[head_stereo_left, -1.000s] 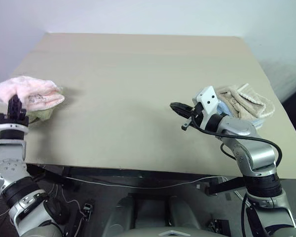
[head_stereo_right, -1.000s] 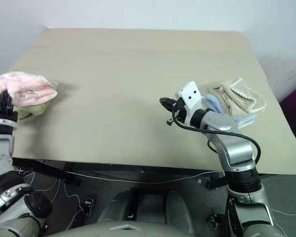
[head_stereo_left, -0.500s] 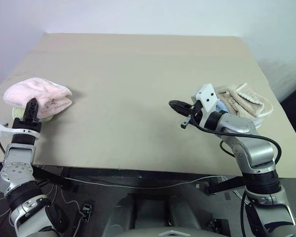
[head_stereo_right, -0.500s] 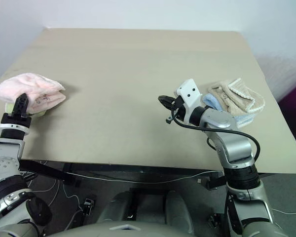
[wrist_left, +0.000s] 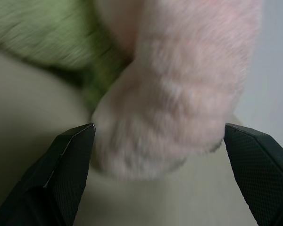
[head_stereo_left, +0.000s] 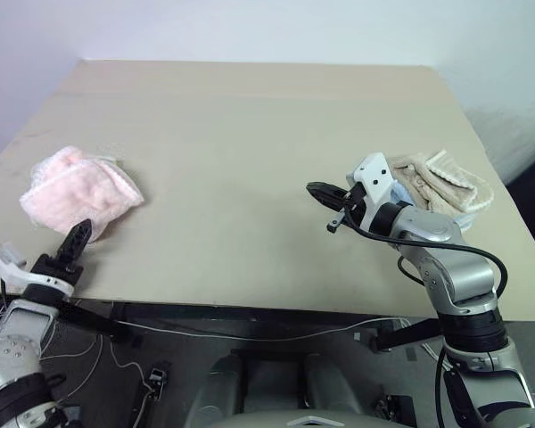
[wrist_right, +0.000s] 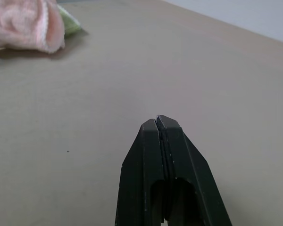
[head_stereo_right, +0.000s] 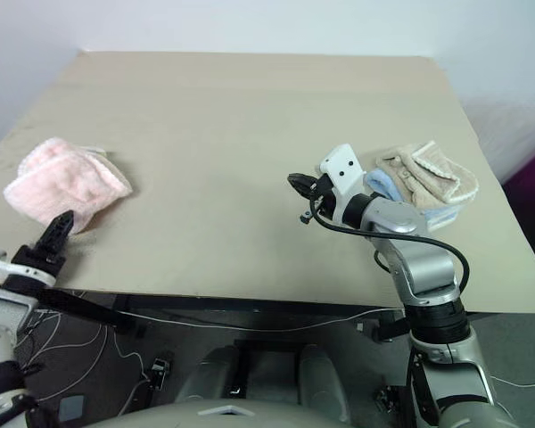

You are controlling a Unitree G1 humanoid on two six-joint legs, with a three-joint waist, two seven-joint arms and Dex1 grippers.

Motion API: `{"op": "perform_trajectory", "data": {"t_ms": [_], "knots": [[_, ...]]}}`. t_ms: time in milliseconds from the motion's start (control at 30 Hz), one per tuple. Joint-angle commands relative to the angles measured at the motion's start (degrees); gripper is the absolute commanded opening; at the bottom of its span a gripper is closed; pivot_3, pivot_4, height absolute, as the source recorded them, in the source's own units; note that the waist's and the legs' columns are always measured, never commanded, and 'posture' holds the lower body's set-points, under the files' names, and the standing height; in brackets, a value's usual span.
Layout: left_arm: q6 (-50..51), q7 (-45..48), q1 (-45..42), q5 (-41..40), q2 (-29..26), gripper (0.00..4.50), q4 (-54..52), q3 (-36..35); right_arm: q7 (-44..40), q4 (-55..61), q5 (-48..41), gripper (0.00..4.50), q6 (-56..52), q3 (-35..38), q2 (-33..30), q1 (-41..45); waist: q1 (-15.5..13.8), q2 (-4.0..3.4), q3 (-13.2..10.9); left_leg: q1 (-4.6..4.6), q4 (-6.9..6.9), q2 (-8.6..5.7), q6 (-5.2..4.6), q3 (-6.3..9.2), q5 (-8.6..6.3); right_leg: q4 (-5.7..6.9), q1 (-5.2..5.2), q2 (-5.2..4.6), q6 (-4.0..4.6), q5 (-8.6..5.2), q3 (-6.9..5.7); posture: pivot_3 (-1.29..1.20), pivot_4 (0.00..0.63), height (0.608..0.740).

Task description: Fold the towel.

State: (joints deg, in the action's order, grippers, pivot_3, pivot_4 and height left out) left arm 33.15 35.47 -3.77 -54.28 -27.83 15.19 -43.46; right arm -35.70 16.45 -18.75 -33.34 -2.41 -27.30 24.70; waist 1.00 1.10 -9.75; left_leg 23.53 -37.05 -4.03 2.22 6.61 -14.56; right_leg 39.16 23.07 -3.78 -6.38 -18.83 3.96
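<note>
Two grippers are in play, and neither has hold of anything. The towel [head_stereo_left: 78, 188] lies bunched at the table's [head_stereo_left: 250, 152] nine o'clock edge, on top of a light green towel [wrist_left: 42, 33]. The left gripper [wrist_left: 160, 155] sits just short of it at about seven o'clock, its fingers [wrist_left: 68, 165] spread wide with the pink terry between them but untouched. The right gripper [wrist_right: 161, 123] hovers over bare table at three o'clock, fingers pressed together, with the beige and blue folded towels [head_stereo_left: 441, 183] just beyond it. The step looks like a regrasp: the left gripper would do best to pinch pink cloth alone, at an edge or corner, and leave the green layer behind.
</note>
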Motion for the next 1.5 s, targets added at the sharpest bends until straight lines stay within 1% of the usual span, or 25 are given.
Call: {"op": "perform_trajectory", "data": {"t_ms": [33, 100, 200, 300, 367, 433, 500, 567, 667, 833, 900, 1000, 1133, 1300, 1367, 1433, 1500], "knots": [[1.1, 1.95, 2.93, -0.38, -1.7, 4.46, -3.01, -0.2, 0.28, 1.1, -0.05, 0.0, 1.18, 1.09, -0.19, 0.32, -0.01, 0.0, 0.0, 0.0, 0.01, 0.0, 0.0, 0.0, 0.0, -0.01, 0.0, 0.0, 0.0, 0.0, 0.0, 0.0, 0.15, 0.74], [1.61, 2.15, 4.33, -0.84, -1.78, 4.46, -3.79, -0.62, 0.27, 0.92, -0.02, 0.0, 1.2, 0.98, -0.13, 0.43, -0.01, 0.0, 0.0, -0.01, 0.02, 0.0, 0.0, 0.0, 0.0, -0.01, 0.0, 0.0, 0.0, 0.0, 0.0, 0.0, 0.15, 0.74], [4.31, 4.75, 8.96, -1.63, -2.12, 4.46, -7.79, 0.38, 0.18, 0.72, -0.05, 0.0, 1.23, 0.85, -0.05, 0.58, 0.17, 0.0, 0.0, -0.02, 0.05, 0.01, 0.0, -0.01, -0.01, -0.03, -0.01, 0.0, 0.01, 0.0, 0.02, 0.0, 0.15, 0.74], [7.89, 7.75, 13.34, -3.42, -2.19, 4.46, -13.45, 2.48, 0.01, 0.36, -0.07, 0.0, 1.34, 0.83, -0.08, 0.74, 0.12, -0.04, -0.01, -0.03, 0.1, 0.01, -0.01, -0.04, -0.01, -0.08, -0.01, -0.02, 0.01, 0.0, 0.1, 0.0, 0.15, 0.74], [10.86, 9.26, 15.66, -5.74, -2.14, 4.46, -19.67, 5.06, -0.14, -0.01, -0.07, 0.0, 1.44, 0.75, -0.08, 0.92, -0.11, -0.05, -0.01, -0.05, 0.1, 0.01, -0.01, -0.04, -0.02, -0.08, -0.04, -0.03, 0.02, 0.0, 0.12, 0.0, 0.15, 0.74], [13.19, 9.48, 15.7, -7.97, -1.83, 4.46, -26.48, 8.72, -0.33, -0.55, -0.03, 0.0, 1.59, 0.65, -0.1, 1.22, -0.39, -0.05, -0.01, -0.06, 0.08, 0.0, -0.01, -0.02, -0.02, -0.14, -0.13, -0.06, 0.03, 0.0, 0.11, 0.0, 0.15, 0.74], [13.38, 6.36, 11.19, -7.98, -0.62, 4.46, -29.95, 12.67, -0.51, -1.22, 0.09, 0.0, 1.82, 0.57, -0.12, 1.63, -0.79, -0.05, -0.01, -0.06, 0.04, -0.01, -0.03, 0.04, -0.03, -0.18, -0.22, -0.08, 0.03, 0.01, 0.03, 0.0, 0.15, 0.74], [12.25, 2.82, 5.48, -4.67, 0.6, 4.46, -30.87, 17.3, -0.64, -1.89, 0.18, 0.0, 2.09, 0.44, -0.1, 2.1, -1.08, -0.04, -0.01, -0.1, 0.01, -0.01, -0.02, 0.06, -0.03, -0.17, -0.26, -0.07, 0.07, 0.03, -0.02, 0.0, 0.15, 0.74], [6.04, -2.01, -5.46, 7.87, 2.8, 4.46, -27.37, 27.39, -0.85, -2.6, 0.2, 0.0, 2.53, 0.18, 0.04, 2.72, -0.87, -0.05, 0.0, -0.15, 0.01, -0.01, -0.02, 0.02, -0.02, -0.18, -0.27, -0.01, 0.09, 0.05, -0.06, 0.0, 0.15, 0.74], [-6.36, -0.31, -19.99, 25.36, 4.19, 4.46, -14.63, 41.44, -0.19, -3.64, 0.7, 0.0, 3.33, -0.14, 0.97, 2.56, 0.05, -0.05, -0.01, -0.14, 0.05, 0.0, -0.02, -0.04, -0.02, -0.17, -0.2, 0.09, 0.08, 0.05, -0.02, 0.0, 0.15, 0.74], [-11.69, 1.31, -24.28, 30.41, 4.62, 4.46, -9.15, 44.92, 0.44, -4.91, 1.09, 0.0, 3.74, -0.09, 1.63, 2.65, 0.08, -0.05, -0.01, -0.14, 0.05, 0.01, -0.02, -0.03, -0.01, -0.15, -0.18, 0.11, 0.08, 0.05, -0.03, 0.0, 0.15, 0.74], [-17.46, 2.78, -29.0, 34.42, 5.7, 3.83, -1.39, 46.55, 3.27, -8.98, 2.53, 0.0, 4.42, 0.86, 3.14, 3.76, 0.1, -0.05, -0.01, -0.13, 0.04, -0.01, -0.02, -0.04, -0.01, -0.15, -0.18, 0.13, 0.08, 0.06, -0.03, 0.0, 0.15, 0.74], [-21.85, 4.62, -30.83, 36.32, 6.54, 2.47, 3.81, 46.31, 5.9, -11.08, 3.03, 0.0, 5.01, 2.1, 4.73, 4.28, 0.04, -0.05, -0.01, -0.1, 0.04, -0.01, -0.02, -0.04, -0.01, -0.13, -0.13, 0.11, 0.08, 0.05, -0.03, 0.0, 0.15, 0.74], [-24.52, 3.16, -30.9, 37.13, 7.21, 0.75, 8.62, 43.5, 8.47, -8.75, 3.61, 0.0, 5.03, 2.05, 5.99, 1.54, -0.06, -0.05, -0.01, -0.05, 0.02, -0.01, -0.02, -0.03, -0.01, -0.11, -0.07, 0.09, 0.07, 0.06, -0.02, 0.0, 0.15, 0.74], [-25.51, 1.01, -30.9, 38.14, 6.94, 0.08, 11.06, 42.31, 9.67, -7.62, 4.32, 0.0, 4.91, 2.15, 6.09, -0.26, -0.07, -0.05, -0.01, -0.05, 0.03, -0.01, -0.02, -0.03, -0.01, -0.1, -0.07, 0.09, 0.07, 0.05, -0.02, 0.0, 0.15, 0.74], [-26.39, -2.07, -31.03, 39.34, 6.6, 0.01, 12.94, 40.82, 10.44, -6.3, 5.85, 0.0, 5.64, 1.98, 5.16, -2.28, -0.07, -0.05, -0.01, -0.04, 0.02, -0.01, -0.02, -0.03, -0.01, -0.09, -0.06, 0.09, 0.07, 0.05, -0.02, 0.0, 0.15, 0.74], [-26.87, -2.69, -31.07, 38.91, 5.42, 0.01, 13.78, 38.61, 10.87, -4.74, 6.0, 0.0, 5.84, 2.31, 5.1, -3.74, 0.01, -0.05, -0.01, -0.04, 0.01, -0.02, -0.02, -0.03, -0.01, -0.08, -0.06, 0.1, 0.07, 0.05, -0.02, 0.0, 0.15, 0.74]]}}
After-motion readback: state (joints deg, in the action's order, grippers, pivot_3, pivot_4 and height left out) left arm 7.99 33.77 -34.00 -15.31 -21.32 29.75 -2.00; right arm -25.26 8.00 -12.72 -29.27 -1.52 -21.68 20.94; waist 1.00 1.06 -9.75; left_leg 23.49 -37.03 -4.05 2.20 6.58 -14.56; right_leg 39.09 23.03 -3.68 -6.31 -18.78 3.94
